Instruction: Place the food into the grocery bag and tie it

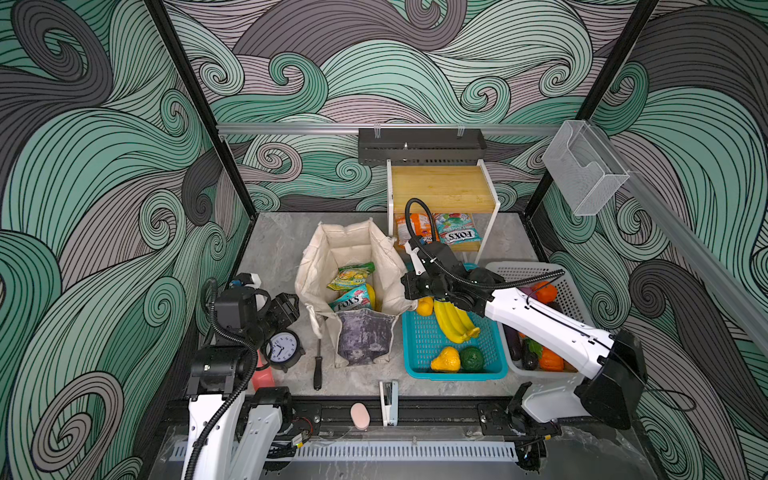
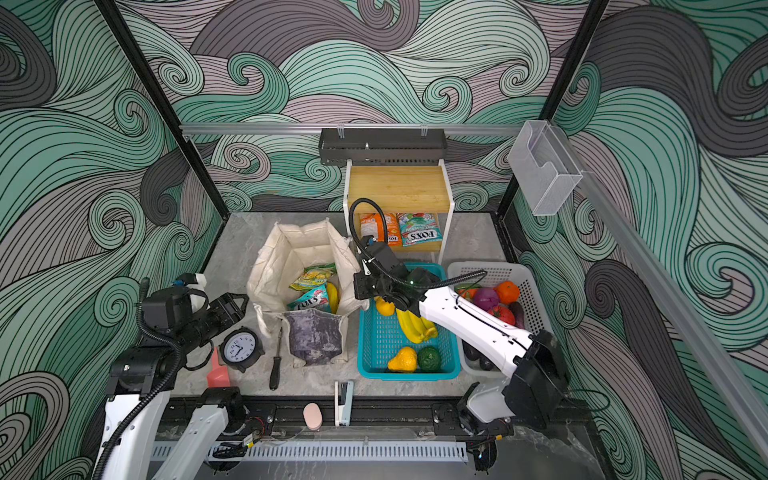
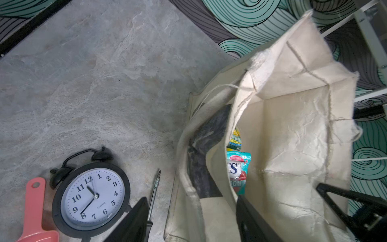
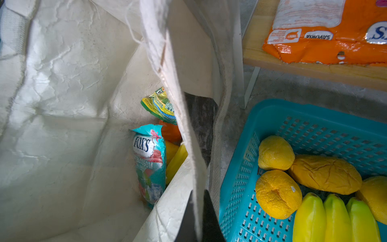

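Note:
The cream grocery bag (image 1: 353,245) (image 2: 299,249) stands open mid-table. Inside lie a yellow-green candy packet (image 1: 351,276), a teal-red packet (image 4: 149,159) and a yellow banana (image 4: 177,161). My right gripper (image 4: 199,213) (image 1: 409,284) is shut on the bag's right rim. My left gripper (image 3: 192,222) (image 1: 291,307) is open, its jaws just outside the bag's left wall. More food sits outside: bananas (image 1: 455,322) and yellow fruit (image 1: 445,360) in the teal basket (image 1: 457,376), and an orange (image 2: 508,291), purple onion (image 2: 485,297) and tomato (image 2: 500,313) in the white basket (image 1: 523,266).
An alarm clock (image 1: 282,349), a screwdriver (image 1: 318,365) and a pink scoop (image 1: 262,374) lie left of the bag. A stapler (image 1: 388,401) sits at the front edge. Behind, a wooden shelf (image 1: 442,187) holds an orange packet (image 4: 326,31) and a teal one (image 1: 457,230).

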